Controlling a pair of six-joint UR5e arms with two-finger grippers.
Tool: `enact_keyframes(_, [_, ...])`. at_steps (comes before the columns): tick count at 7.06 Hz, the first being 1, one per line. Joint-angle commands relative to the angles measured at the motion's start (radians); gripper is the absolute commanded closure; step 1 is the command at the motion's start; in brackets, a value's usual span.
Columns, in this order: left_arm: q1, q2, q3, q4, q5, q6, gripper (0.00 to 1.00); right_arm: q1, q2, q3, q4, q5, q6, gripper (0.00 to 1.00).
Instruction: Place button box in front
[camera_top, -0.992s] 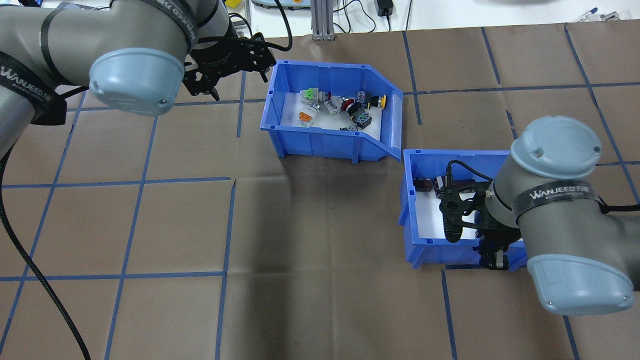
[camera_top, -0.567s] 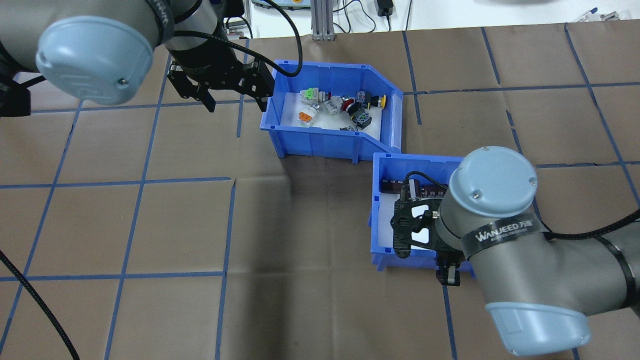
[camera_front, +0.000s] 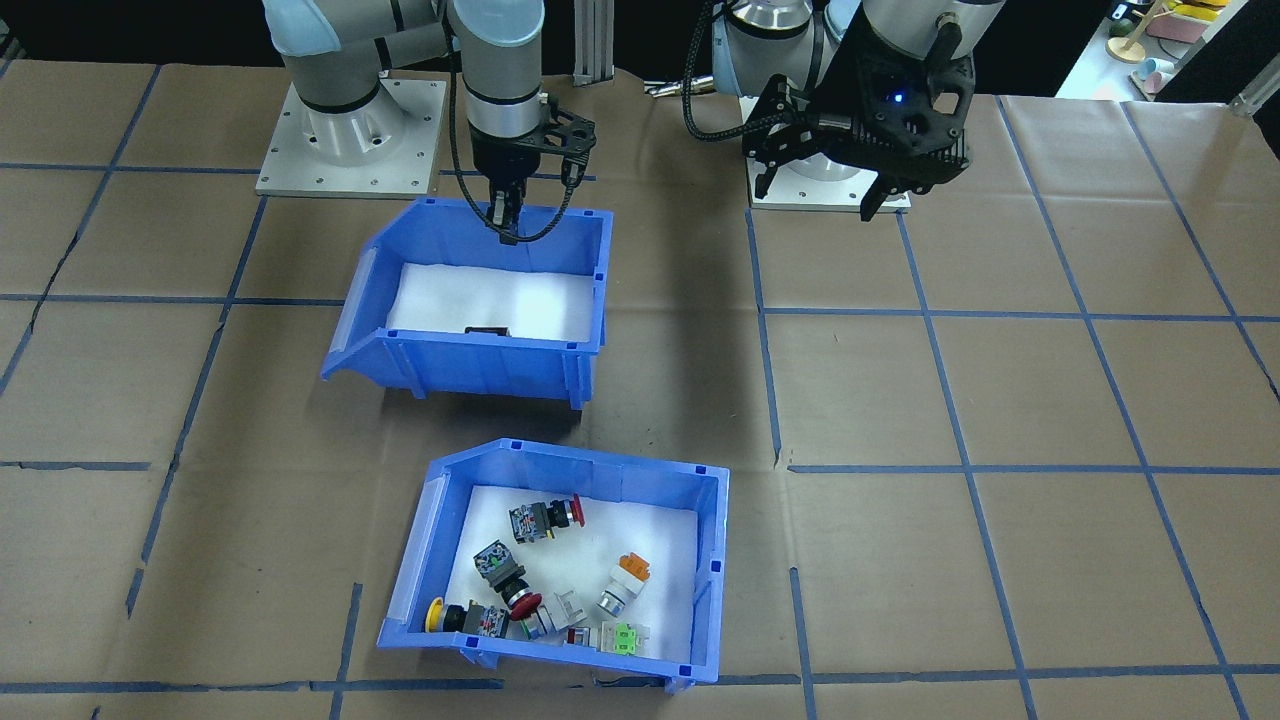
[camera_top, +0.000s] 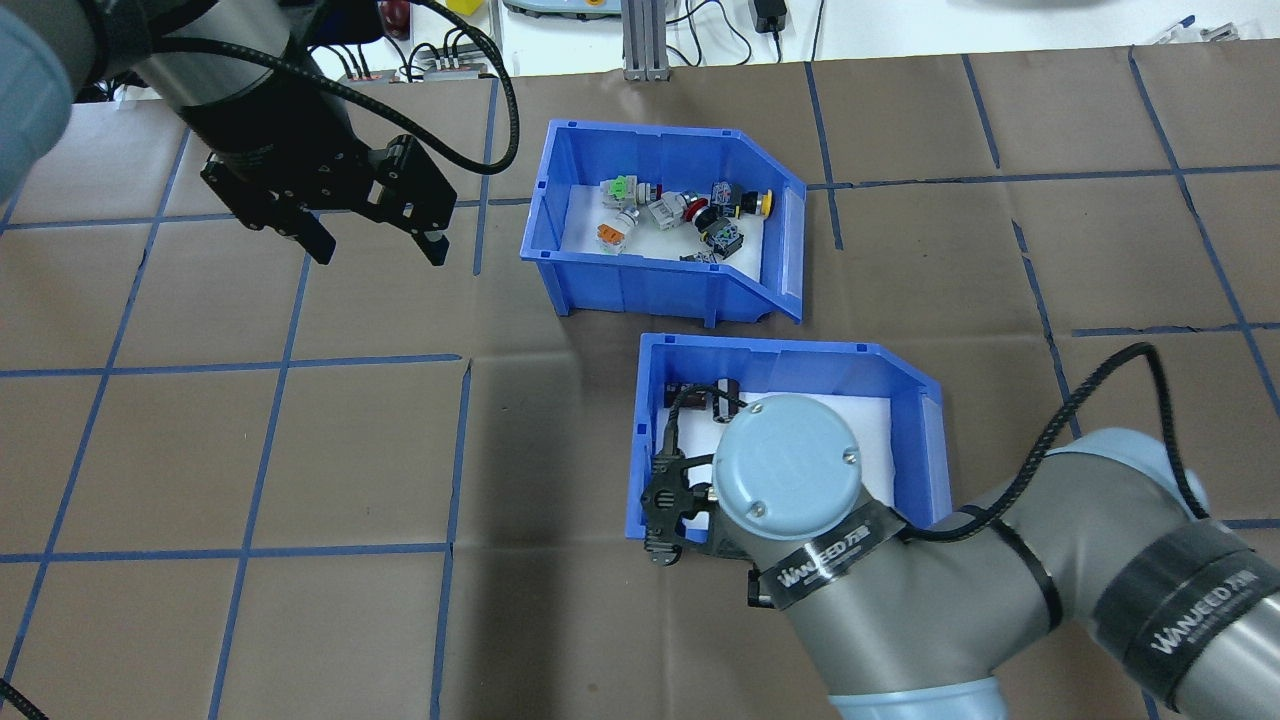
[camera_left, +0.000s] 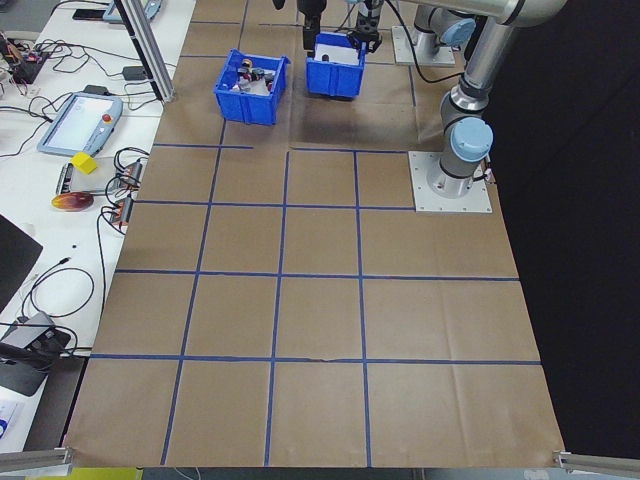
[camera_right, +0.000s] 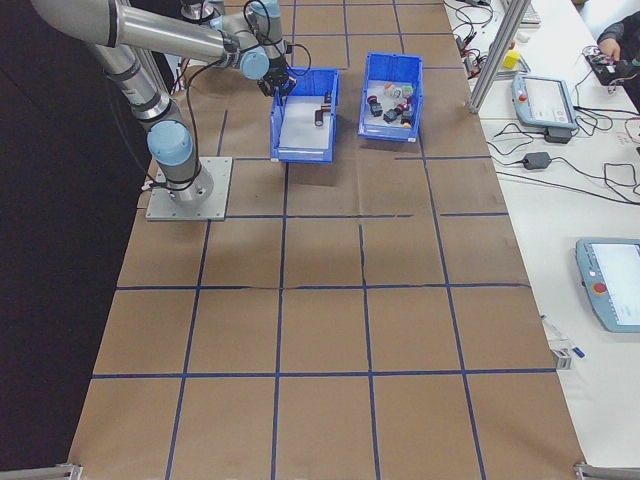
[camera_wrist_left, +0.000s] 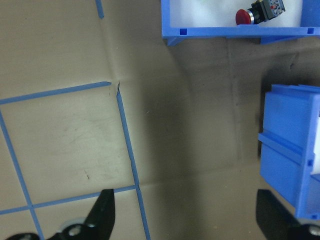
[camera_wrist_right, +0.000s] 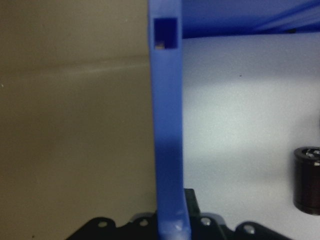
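Observation:
The button box (camera_top: 645, 270), a blue bin with a white liner and coloured push-buttons (camera_front: 545, 585), stands on the far side of the table from me. My left gripper (camera_top: 375, 245) hangs open to its left, holding nothing; the left wrist view shows its fingertips (camera_wrist_left: 102, 210) wide apart over brown paper. A second blue bin (camera_top: 920, 430) with dark cylinders (camera_top: 700, 395) sits just on my side of the button box. My right gripper (camera_front: 503, 228) is shut on that bin's near wall (camera_wrist_right: 167, 125).
Brown paper with blue tape lines covers the table (camera_top: 300, 450). Cables, a metal post (camera_top: 645, 40) and tablets (camera_right: 545, 100) lie past the far edge. Both arm bases (camera_front: 350, 140) stand on my side.
My right gripper has dragged the cylinder bin leftward until it sits partly in front of the button box. My left gripper has drawn back from the button box's corner, still open.

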Motion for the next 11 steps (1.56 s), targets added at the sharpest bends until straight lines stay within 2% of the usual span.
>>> enact_keyframes(1, [0.047,0.024,-0.033,-0.007,-0.005,-0.002,0.02,0.076,0.049,-0.010,-0.034,-0.032,0.061,0.92])
enact_keyframes(6, [0.080,0.016,-0.057,0.034,0.003,0.008,0.02,0.142,0.098,-0.044,-0.033,-0.019,0.009,0.91])
enact_keyframes(7, [0.080,0.016,-0.066,0.034,0.003,0.010,0.02,0.139,0.100,-0.044,-0.037,-0.018,0.017,0.37])
enact_keyframes(8, [0.080,0.018,-0.071,0.034,0.003,0.010,0.02,0.126,0.092,-0.046,-0.037,-0.024,0.017,0.00])
enact_keyframes(10, [0.081,0.021,-0.070,0.038,0.003,0.010,0.02,0.099,0.060,-0.087,-0.018,-0.036,0.018,0.00])
enact_keyframes(11, [0.081,0.021,-0.070,0.063,0.003,0.010,0.02,0.071,0.028,-0.122,0.062,-0.036,0.018,0.00])
